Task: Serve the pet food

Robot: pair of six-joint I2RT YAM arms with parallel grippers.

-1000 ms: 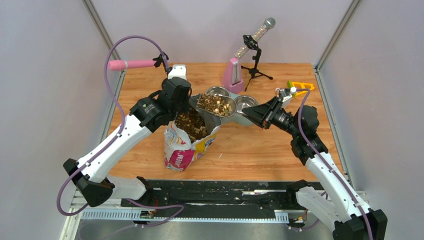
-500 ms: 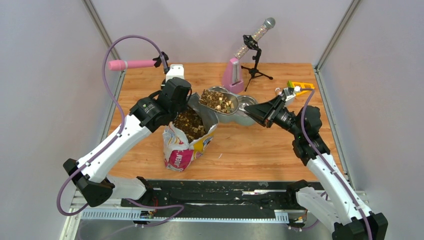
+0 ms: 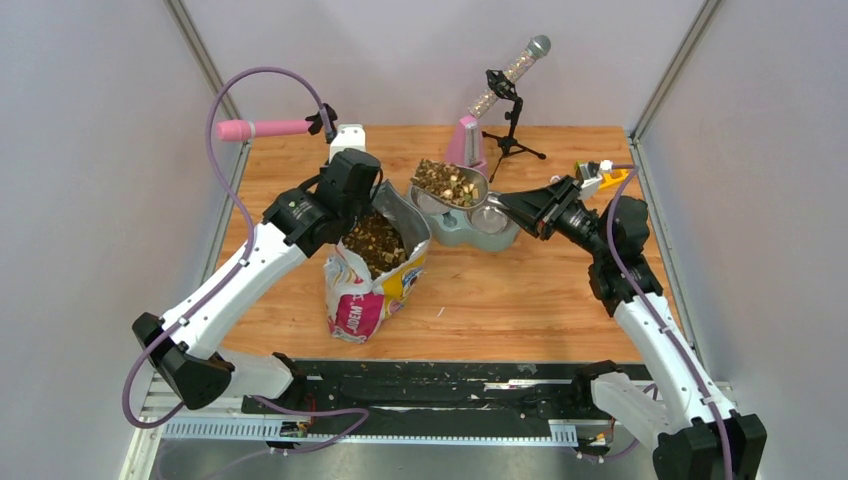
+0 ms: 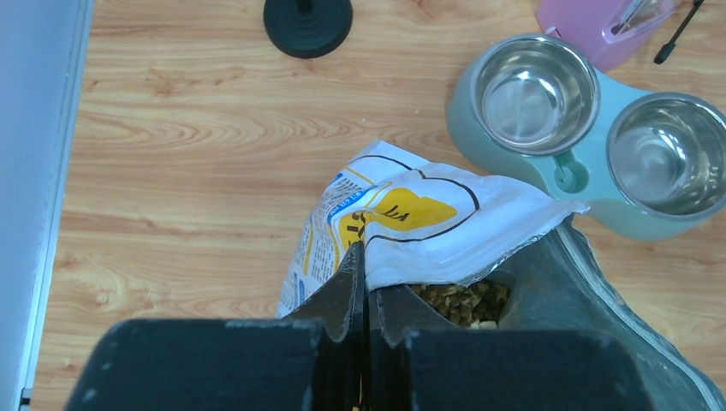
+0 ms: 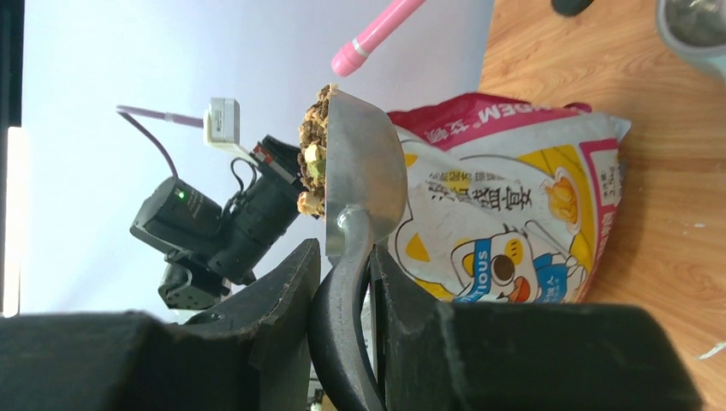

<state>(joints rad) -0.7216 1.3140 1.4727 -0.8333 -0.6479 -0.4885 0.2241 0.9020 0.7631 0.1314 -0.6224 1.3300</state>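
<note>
Pet food (image 3: 447,182) heaped in scoop (image 5: 364,171) above feeder (image 3: 455,230), long axis running toward right pincer (image 5: 342,261) pinching handle. Only left-wrist view shows left pincer (image 4: 364,274) nipping bag (image 4: 411,223).

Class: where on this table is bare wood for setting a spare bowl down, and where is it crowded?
Bare wood lies along the near edge, between the bag and the right arm. Crowded: far centre, where the double bowl, loaded scoop, pink dispenser and tripod cluster.
</note>
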